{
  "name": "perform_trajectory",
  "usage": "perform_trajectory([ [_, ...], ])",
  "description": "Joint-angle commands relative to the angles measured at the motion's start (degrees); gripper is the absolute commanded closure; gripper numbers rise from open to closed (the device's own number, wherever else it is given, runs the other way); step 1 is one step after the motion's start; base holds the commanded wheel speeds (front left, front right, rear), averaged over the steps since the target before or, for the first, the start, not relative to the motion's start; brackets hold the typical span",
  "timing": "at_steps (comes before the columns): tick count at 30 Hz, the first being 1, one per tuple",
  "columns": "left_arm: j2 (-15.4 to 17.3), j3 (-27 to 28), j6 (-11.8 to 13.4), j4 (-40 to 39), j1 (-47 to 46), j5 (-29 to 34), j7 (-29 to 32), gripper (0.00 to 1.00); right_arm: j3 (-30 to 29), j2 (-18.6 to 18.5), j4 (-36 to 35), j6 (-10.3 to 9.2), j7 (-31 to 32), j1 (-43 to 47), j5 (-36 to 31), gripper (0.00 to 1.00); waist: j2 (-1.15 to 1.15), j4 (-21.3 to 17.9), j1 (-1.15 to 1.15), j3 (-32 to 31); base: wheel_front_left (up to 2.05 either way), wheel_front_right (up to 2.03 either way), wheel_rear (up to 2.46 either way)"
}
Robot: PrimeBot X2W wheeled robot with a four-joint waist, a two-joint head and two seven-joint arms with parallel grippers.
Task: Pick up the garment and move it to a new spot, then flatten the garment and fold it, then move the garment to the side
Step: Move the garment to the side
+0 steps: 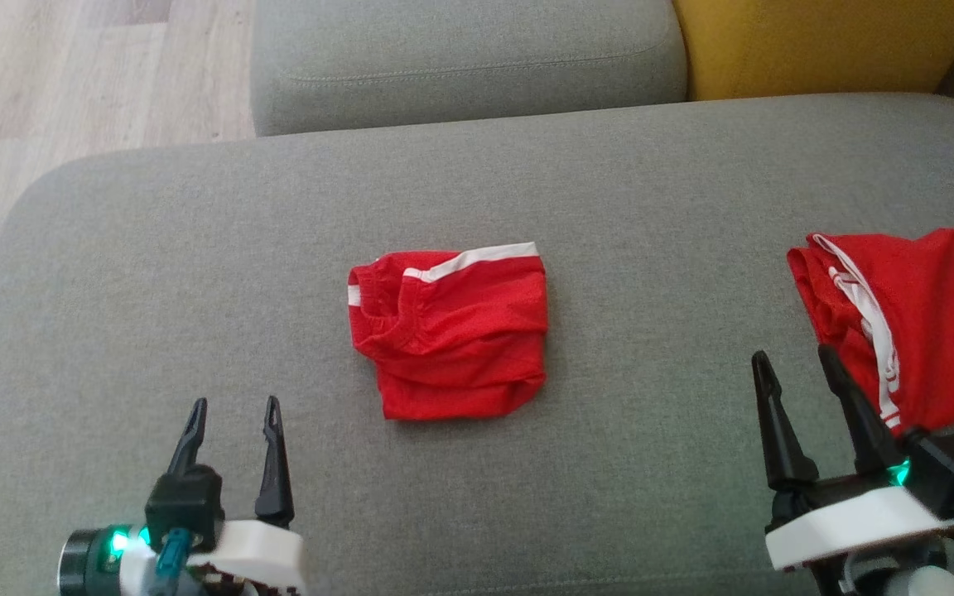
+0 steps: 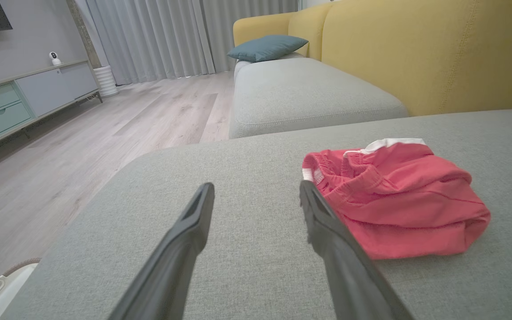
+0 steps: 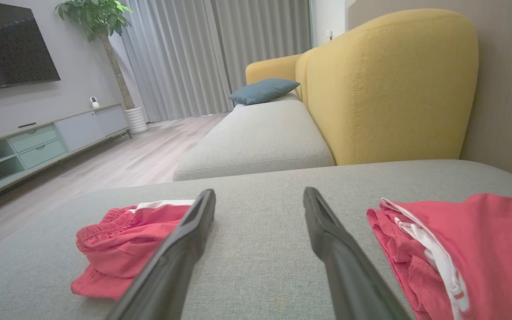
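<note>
The left hand (image 1: 235, 403), at the lower left of the head view, stood wide and empty; the right hand (image 1: 793, 353), at the lower right, was wide and empty too. The folded red garment (image 1: 452, 335) lay mid-frame on the grey sofa cushion (image 1: 195, 290), apart from both. A second red garment (image 1: 932, 314) lay at the right edge, just beside the right hand.

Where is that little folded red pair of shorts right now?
In the head view the folded red shorts lie mid-cushion on the grey sofa seat, ahead and right of the left gripper, with a second red garment off to their right.
</note>
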Motion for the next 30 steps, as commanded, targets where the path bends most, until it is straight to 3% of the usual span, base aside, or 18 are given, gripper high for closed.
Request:
perform_trajectory([
  [1,1.1,1.7,0.5,-2.3,-2.0,-0.2,0.1,0.00,1.0,-0.3,-2.3,0.12,0.3,-1.2,-0.3,0.00,0.00,0.1,0.00,0.0,0.00,0.00,0.00],
  [19,1.8,1.1,0.8,-2.6,-3.3,0.2,-0.2,0.00,-0.1,0.0,-2.1,0.12,1.1,-1.2,-0.5,0.00,0.00,1.2,0.00,0.5,0.00,0.00,0.00],
  [30,0.7,-0.6,-0.7,-3.4,-11.6,1.6,-3.0,0.00,1.1,-2.4,2.7,0.12,2.7,-9.9,1.4,0.00,0.00,6.3,0.00,8.9,0.00,0.00,0.00],
])
